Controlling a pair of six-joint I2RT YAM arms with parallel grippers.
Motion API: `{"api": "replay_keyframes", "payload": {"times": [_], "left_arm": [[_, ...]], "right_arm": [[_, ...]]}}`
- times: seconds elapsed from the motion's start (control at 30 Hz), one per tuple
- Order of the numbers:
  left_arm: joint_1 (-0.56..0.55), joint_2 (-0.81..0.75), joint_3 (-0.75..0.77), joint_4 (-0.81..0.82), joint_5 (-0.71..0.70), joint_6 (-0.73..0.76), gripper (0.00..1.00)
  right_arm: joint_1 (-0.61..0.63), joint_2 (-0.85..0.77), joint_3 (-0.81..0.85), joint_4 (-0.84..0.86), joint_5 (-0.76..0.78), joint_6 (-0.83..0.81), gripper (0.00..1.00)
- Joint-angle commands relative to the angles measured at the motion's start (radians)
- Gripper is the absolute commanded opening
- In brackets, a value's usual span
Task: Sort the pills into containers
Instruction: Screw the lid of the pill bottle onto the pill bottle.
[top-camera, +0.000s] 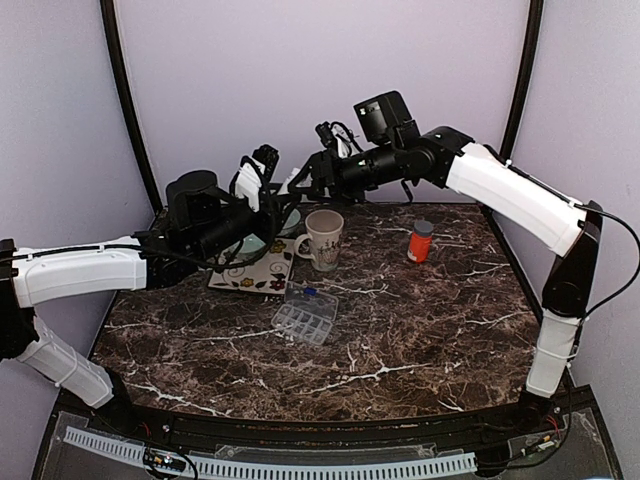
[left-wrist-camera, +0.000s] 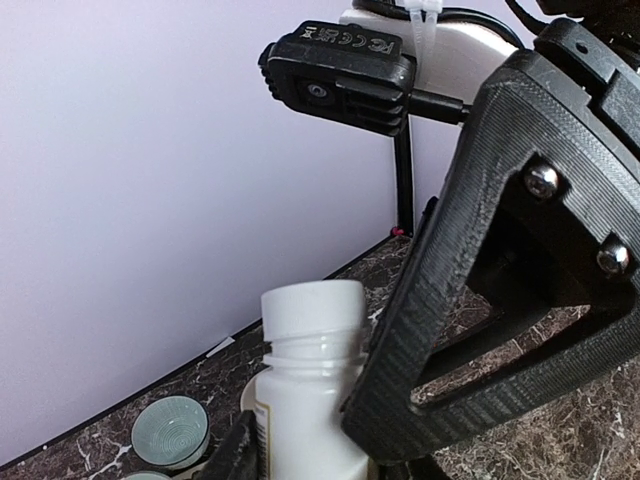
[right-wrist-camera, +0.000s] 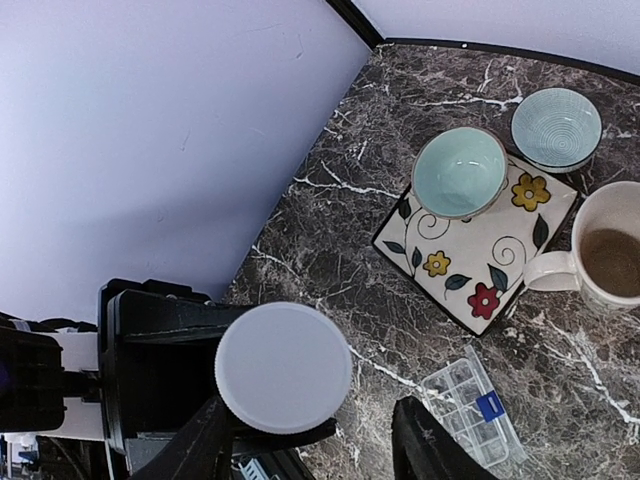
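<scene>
- Left wrist view: pill bottle (left-wrist-camera: 300, 420) stands upright, long axis vertical, white cap (right-wrist-camera: 283, 367) pointing up, held above the table (right-wrist-camera: 330, 260).
- Left hand (top-camera: 268, 185) pinches its body.
- Right hand (right-wrist-camera: 312, 425) is spread, fingers flanking the cap.

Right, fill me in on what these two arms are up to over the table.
The left fingers grip a white pill bottle and hold it up off the table, its cap on top. The right fingers straddle the cap from above, spread wider than it, not clamped. The clear pill organizer lies on the marble table near the mug and the flowered plate, with nothing touching it.
</scene>
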Motion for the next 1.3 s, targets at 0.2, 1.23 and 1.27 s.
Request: {"api": "replay_keyframes", "payload": {"times": [0.2, 1.23, 1.27], "left_arm": [[0.053, -0.032, -0.012, -0.018, 0.087, -0.071, 0.02], [0.318, 0.137, 0.215, -0.304, 1.201, -0.323, 0.0], [0.323, 0.141, 0.219, -0.303, 1.216, -0.329, 0.0]], "right_arm": [[-0.009, -0.07, -0.009, -0.024, -0.005, -0.061, 0.55], [-0.051, -0.157, -0.079, 0.005, -0.109, -0.325, 0.5], [-0.053, -0.157, -0.078, 0.004, -0.113, -0.324, 0.5]]}}
